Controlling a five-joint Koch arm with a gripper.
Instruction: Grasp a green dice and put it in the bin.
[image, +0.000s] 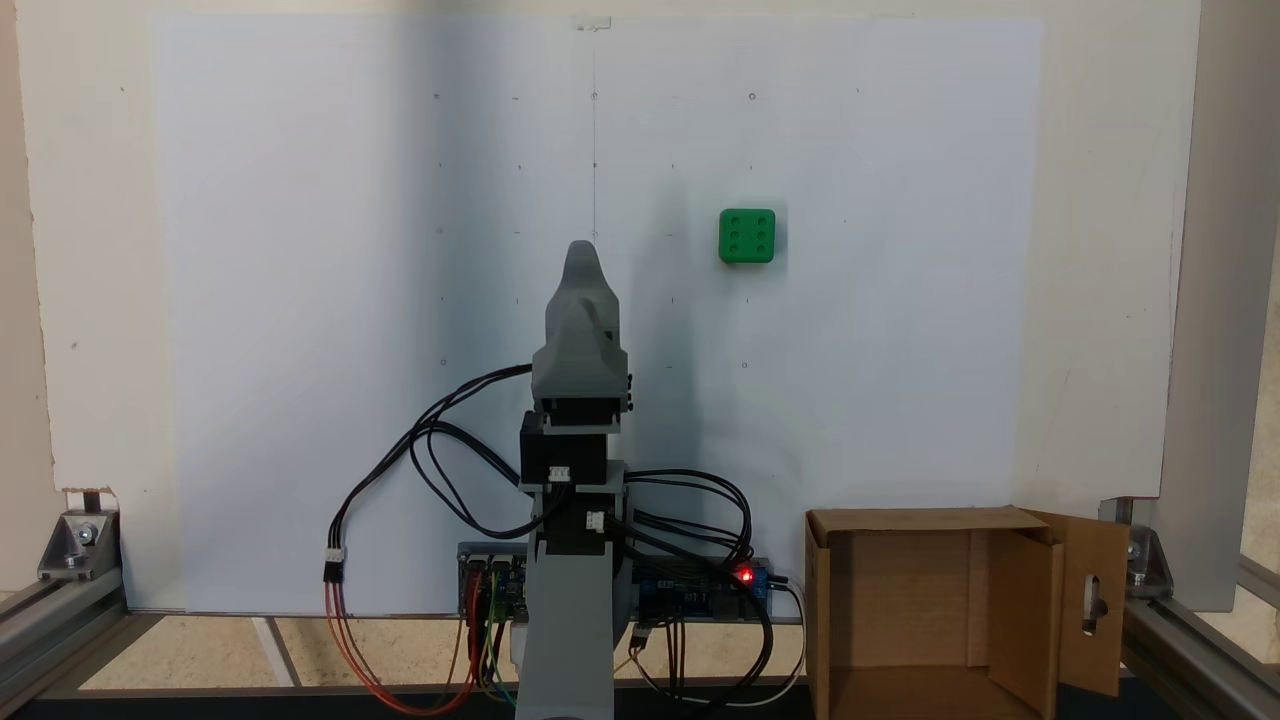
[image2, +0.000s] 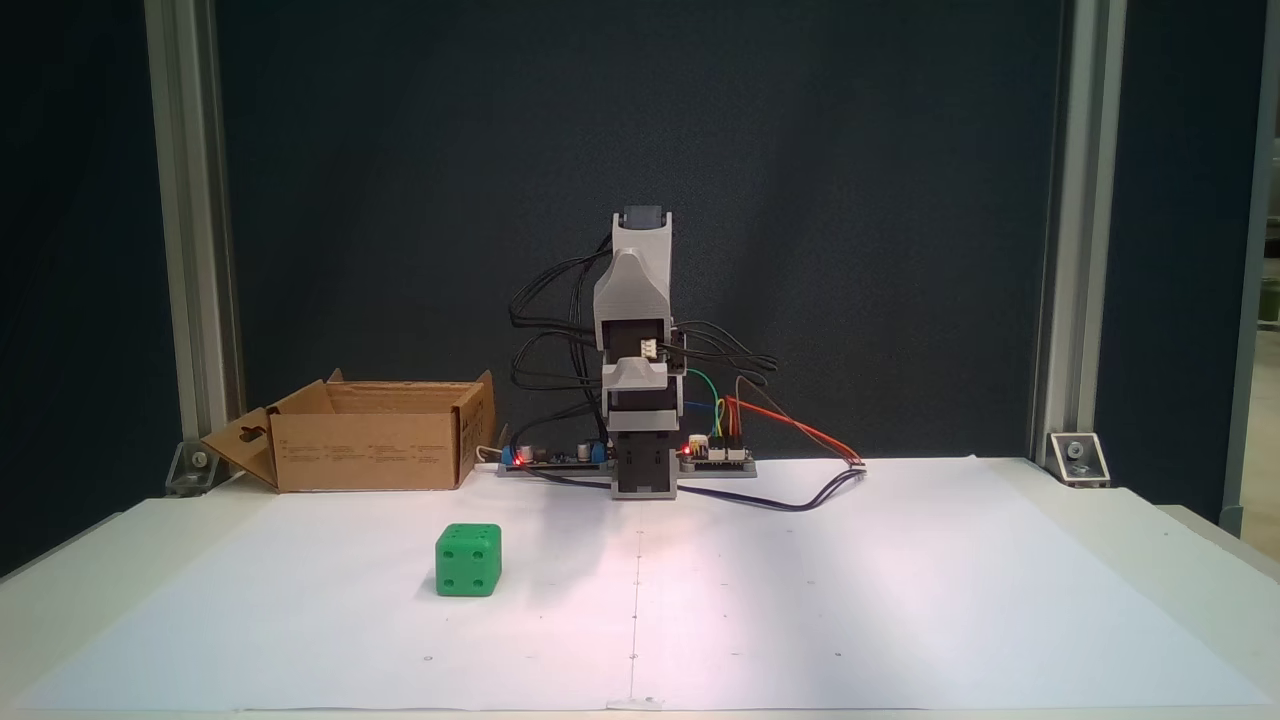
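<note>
The green dice (image: 747, 236) (image2: 468, 560) rests on the white sheet, its six-pip face turned up in one fixed view. The bin (image: 900, 590) (image2: 370, 450) is an open brown cardboard box with a slotted flap, standing beside the arm's base. The grey arm is folded up over its base, and the gripper (image: 583, 250) (image2: 637, 372) points out over the sheet, well short of the dice and touching nothing. Its jaws lie one over the other, so no gap can be judged. Nothing is held.
Control boards (image: 745, 578) (image2: 715, 455) with red lights and loose cables (image: 440, 440) (image2: 800, 500) sit around the arm's base. Aluminium frame posts (image2: 195, 250) stand at the table's corners. The white sheet (image: 300, 300) covers most of the table.
</note>
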